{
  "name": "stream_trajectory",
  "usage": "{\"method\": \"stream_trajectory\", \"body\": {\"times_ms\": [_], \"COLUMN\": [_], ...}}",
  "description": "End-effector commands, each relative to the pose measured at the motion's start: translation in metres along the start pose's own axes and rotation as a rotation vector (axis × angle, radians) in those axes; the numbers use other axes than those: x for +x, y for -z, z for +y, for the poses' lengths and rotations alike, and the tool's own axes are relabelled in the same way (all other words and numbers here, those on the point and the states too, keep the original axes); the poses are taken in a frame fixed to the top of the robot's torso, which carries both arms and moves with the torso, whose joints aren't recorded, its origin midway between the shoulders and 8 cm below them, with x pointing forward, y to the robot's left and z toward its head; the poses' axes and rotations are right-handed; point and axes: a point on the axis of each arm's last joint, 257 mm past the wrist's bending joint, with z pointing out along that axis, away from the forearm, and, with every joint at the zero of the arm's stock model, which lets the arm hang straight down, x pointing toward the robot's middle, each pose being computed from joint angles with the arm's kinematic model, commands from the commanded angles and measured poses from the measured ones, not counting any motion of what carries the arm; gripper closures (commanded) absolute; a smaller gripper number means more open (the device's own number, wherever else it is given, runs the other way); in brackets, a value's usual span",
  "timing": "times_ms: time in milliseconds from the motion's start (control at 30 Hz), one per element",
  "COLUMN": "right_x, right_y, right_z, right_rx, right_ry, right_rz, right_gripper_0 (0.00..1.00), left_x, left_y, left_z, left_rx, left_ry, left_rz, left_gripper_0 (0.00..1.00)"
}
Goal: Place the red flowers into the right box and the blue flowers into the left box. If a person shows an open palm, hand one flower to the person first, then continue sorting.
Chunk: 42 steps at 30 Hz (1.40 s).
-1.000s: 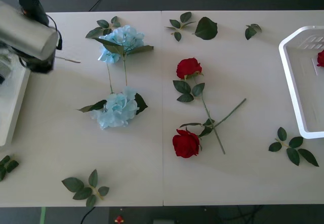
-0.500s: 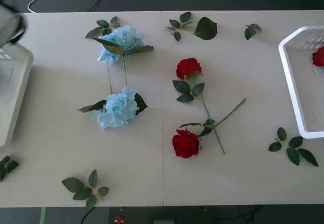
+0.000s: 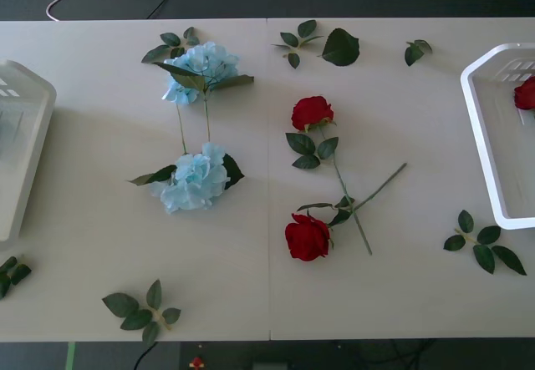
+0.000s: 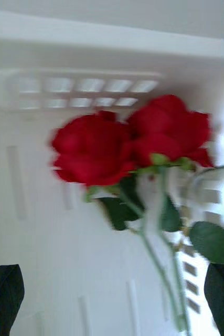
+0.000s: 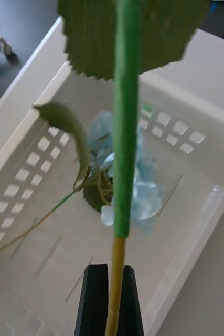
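1. Roses: two on the counter (image 3: 401,286), at (image 3: 312,112) and (image 3: 307,238); two in the right box (image 4: 49,157), at (image 4: 93,148) and (image 4: 169,128).
2. Hydrangeas: two on the counter, (image 3: 203,67) and (image 3: 194,181); one in the left box (image 5: 195,252), at (image 5: 143,189).
3. Left jaws clenched on a stem (image 5: 125,131); right jaws released.
4. Leaf sprigs (image 3: 142,306) scattered.

Open tabletop (image 3: 393,286) between the two red flowers (image 3: 308,238) and the right box (image 3: 481,140); leaf sprigs (image 3: 481,245) scattered near edges; two blue flowers (image 3: 194,182) crowd left-centre.

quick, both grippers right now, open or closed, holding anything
Left gripper: shut on a green flower stem, above the left box.
Right gripper: open, holding nothing, over two red roses in the right box.
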Motion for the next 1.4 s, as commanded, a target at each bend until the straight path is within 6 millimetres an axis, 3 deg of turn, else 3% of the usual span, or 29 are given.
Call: {"method": "stream_trajectory", "body": {"times_ms": [33,200,367,533,767,833,1067,1200,1400], "right_x": [-0.022,-0.018,-0.009,0.006,0.028,0.033,0.04,0.041,0.043], "right_y": [0.033,0.046,0.062,0.081,0.098,0.1,0.106,0.104,0.088], "right_z": [-0.006,0.028,0.07,0.129,0.208,0.241,0.328,0.361,0.393], "right_rx": [-0.025,-0.092,-0.161,-0.219,-0.294,-0.34,-0.44,-0.445,-0.402], "right_ry": [-0.054,-0.032,-0.006,0.056,0.128,0.137,0.174,0.208,0.249], "right_rz": [-0.019,-0.014,-0.021,-0.023,0.003,0.0,-0.02,-0.032,-0.028], "right_gripper_0": [0.0,0.0,0.0,0.0,0.0,0.0,0.0,0.0,0.0], "left_x": [-0.018,-0.019,-0.007,0.015,0.052,0.06,0.07,0.067,0.069], "left_y": [0.001,-0.018,-0.031,-0.047,-0.065,-0.066,-0.077,-0.082,-0.088], "left_z": [0.026,0.049,0.075,0.11,0.134,0.139,0.124,0.114,0.099], "left_rx": [0.001,-0.052,-0.115,-0.192,-0.254,-0.266,-0.249,-0.245,-0.221], "left_ry": [-0.161,-0.234,-0.232,-0.211,-0.206,-0.197,-0.251,-0.295,-0.327], "left_rz": [-0.067,-0.124,-0.127,-0.11,-0.075,-0.067,-0.069,-0.095,-0.115], "left_gripper_0": [1.0,1.0,1.0,1.0,1.0,1.0,1.0,1.0,1.0]}}
